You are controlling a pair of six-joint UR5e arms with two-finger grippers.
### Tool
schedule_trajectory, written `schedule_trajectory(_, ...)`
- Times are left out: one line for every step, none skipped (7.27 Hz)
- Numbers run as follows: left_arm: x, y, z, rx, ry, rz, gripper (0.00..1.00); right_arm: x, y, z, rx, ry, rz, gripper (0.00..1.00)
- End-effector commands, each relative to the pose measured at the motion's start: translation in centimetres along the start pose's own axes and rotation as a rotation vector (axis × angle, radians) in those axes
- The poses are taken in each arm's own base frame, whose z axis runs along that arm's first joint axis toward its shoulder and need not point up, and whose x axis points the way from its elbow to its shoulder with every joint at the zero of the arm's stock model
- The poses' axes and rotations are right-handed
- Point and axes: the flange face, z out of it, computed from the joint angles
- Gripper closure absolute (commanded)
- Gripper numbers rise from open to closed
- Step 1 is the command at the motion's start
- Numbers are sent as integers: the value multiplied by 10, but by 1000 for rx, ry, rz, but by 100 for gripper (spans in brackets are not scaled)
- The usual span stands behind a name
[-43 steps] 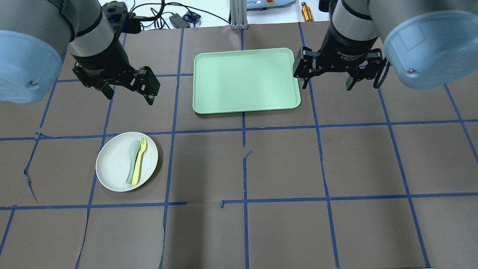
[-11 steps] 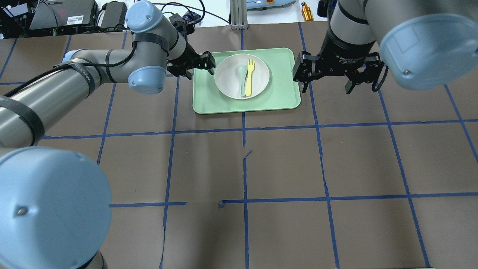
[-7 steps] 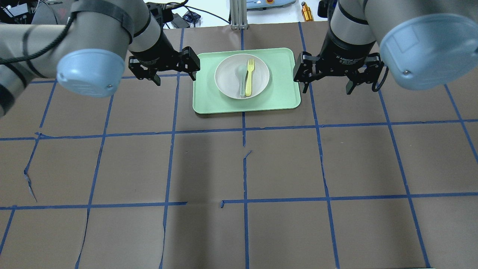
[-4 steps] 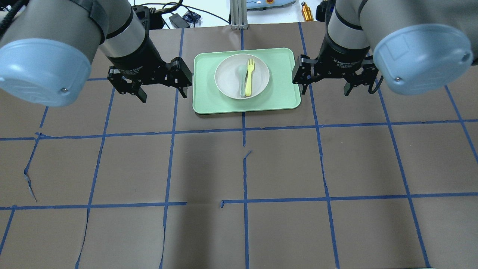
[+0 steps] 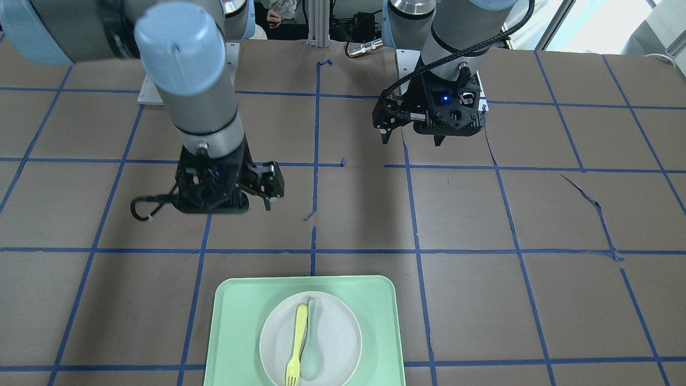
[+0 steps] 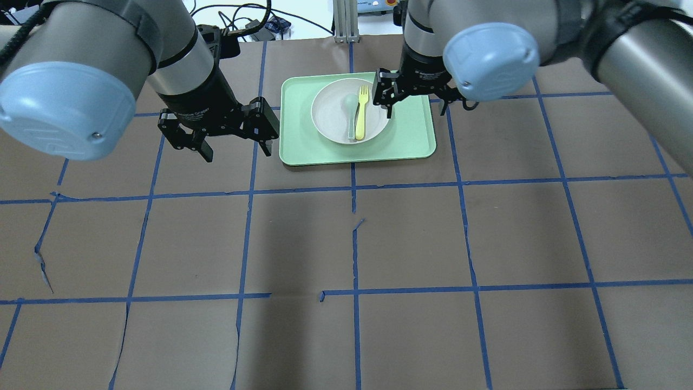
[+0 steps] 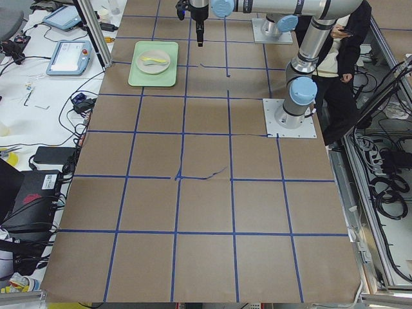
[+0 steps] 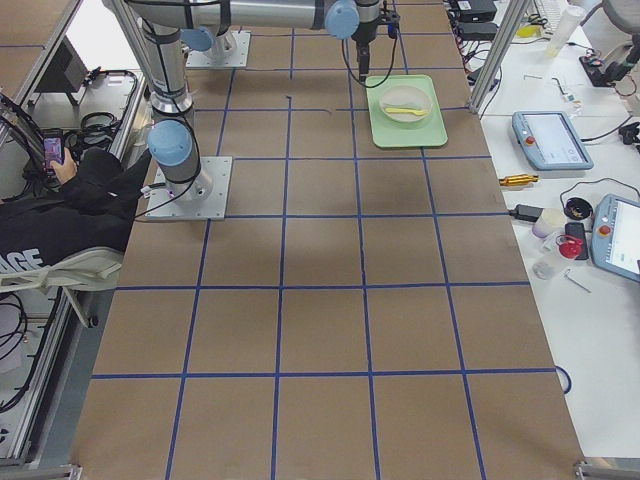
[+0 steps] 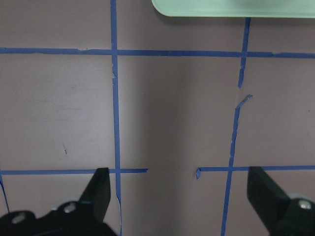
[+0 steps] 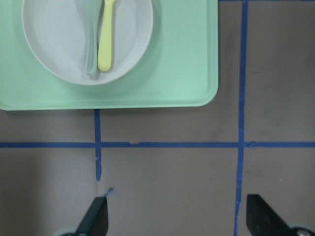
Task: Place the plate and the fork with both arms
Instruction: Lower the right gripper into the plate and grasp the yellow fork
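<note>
With left gripper [image 6: 238, 153] and right gripper [image 6: 417, 111] both wide and empty, I judge the fork [image 6: 361, 112] light, stiff, slippery: pinch across its mid-handle.

Your table [image 6: 411, 238] is covered in brown paper, squared off with blue tape [image 6: 459, 183]. Only one loose item lies directly on it: the mint-green tray [image 6: 417, 138], flat, upper centre of the overhead view, straddling a vertical tape line. You can see the tape twisted near the left edge.
</note>
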Motion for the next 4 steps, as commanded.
schedule_trajectory(0, 0, 1, -3, 2, -1, 0, -32, -99, 88, -24, 11, -1, 8)
schedule_trajectory(0, -1, 3, -7, 1, -12, 0, -37, -120, 115, -33, 14, -1, 11)
schedule_trajectory(0, -2, 6, -12, 0, -13, 0, -40, -138, 157, 13, 6, 13, 11)
schedule_trajectory(0, -3, 8, -16, 0, -13, 0, -42, -141, 174, 11, -2, 36, 20)
